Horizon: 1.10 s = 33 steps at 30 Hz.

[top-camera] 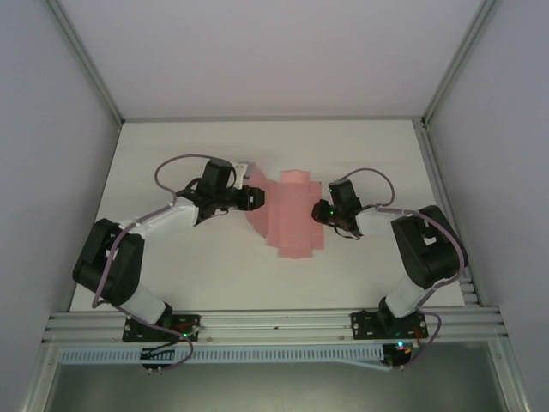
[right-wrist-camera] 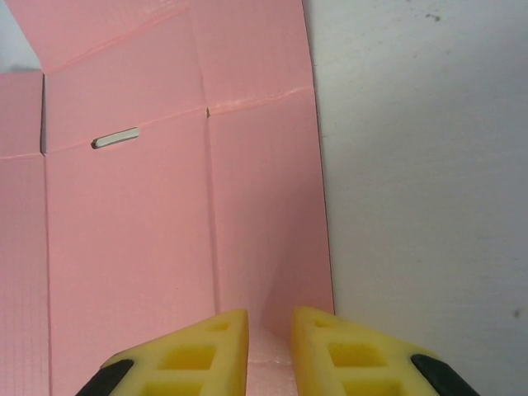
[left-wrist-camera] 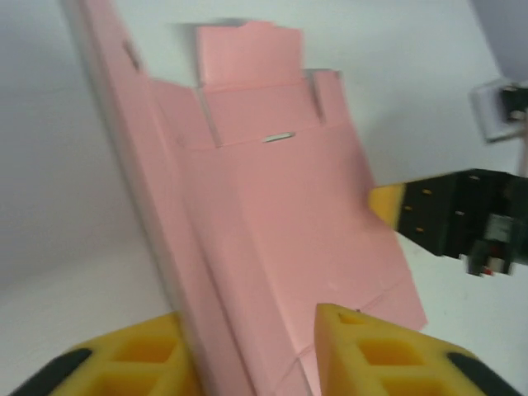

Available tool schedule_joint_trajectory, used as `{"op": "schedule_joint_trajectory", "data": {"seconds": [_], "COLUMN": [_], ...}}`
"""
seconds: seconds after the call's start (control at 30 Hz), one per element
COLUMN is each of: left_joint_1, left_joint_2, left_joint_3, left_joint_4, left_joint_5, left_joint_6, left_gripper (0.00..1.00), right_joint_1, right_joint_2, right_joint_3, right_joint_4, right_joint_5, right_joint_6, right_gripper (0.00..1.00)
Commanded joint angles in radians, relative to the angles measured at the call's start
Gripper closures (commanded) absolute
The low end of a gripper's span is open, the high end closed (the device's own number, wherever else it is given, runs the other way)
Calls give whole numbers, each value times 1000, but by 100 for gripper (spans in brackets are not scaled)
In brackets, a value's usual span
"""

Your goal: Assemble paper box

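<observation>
Straddling the long left edge of the paper box (left-wrist-camera: 289, 223), the left claw (left-wrist-camera: 252, 320) has its two yellow fingers (left-wrist-camera: 132, 359) spread, one on each side of a strip of pale pink card that appears tilted up. The wrist picture is blurred, and I cannot tell whether either pad touches the card. From above, this claw (top-camera: 255, 197) sits at the sheet's left border, its arm reaching in from the left.

The right claw (right-wrist-camera: 270, 315) has its yellow fingers (right-wrist-camera: 194, 351) nearly pressed together, with a thin slit between the tips. They sit over the card just inside its right edge. Whether they nip the card or only rest above it I cannot tell. In the left wrist view one of its yellow fingers (left-wrist-camera: 386, 205) meets the right edge of the sheet, with the black claw body behind it.

The paper box is a flat die-cut sheet, not folded up, lying on the white worktop (top-camera: 189, 266) between the two claws, about the middle of the worktop. Creases divide it into panels. A narrow slot (right-wrist-camera: 115, 138) is cut in one panel just beside a crease, and a squarish tab (left-wrist-camera: 247, 51) juts from the far end. Most of the sheet lies flat, apart from the tilted strip at the left claw. Right of the sheet the worktop carries a few faint specks (right-wrist-camera: 429, 15).
</observation>
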Motion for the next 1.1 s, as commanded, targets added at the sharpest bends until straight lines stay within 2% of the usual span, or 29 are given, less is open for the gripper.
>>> {"op": "schedule_joint_trajectory", "data": {"seconds": [0.0,0.1,0.17,0.27,0.43,0.57,0.77,1.0,1.07], "left_joint_1": [-6,-6,-4,-5,-1,-1,-2,-2,-1], "left_joint_2": [-50,-91,-143,-234,-356,-431,-533,-634,-652], "left_joint_3": [26,35,26,6,30,48,44,28,22], "left_joint_4": [-63,-53,-10,66,145,194,264,284,291], "left_joint_5": [-75,-66,-32,29,198,280,301,235,230], "left_joint_6": [59,107,133,152,169,160,87,14,10], "left_gripper": [100,100,100,100,100,100,100,100,100], "right_joint_1": [6,6,1,-20,-128,-230,-267,-277,-274], "right_joint_2": [-32,-121,-200,-330,-541,-629,-643,-635,-641], "right_joint_3": [-15,-7,-6,-16,-94,-164,-188,-205,-201], "right_joint_4": [-161,-172,-178,-182,-29,194,408,646,651], "right_joint_5": [48,31,18,-8,-223,-459,-602,-718,-718], "right_joint_6": [-33,-54,-71,-87,-114,-70,-6,115,132], "right_gripper": [74,63,49,36,1,0,0,20,31]}}
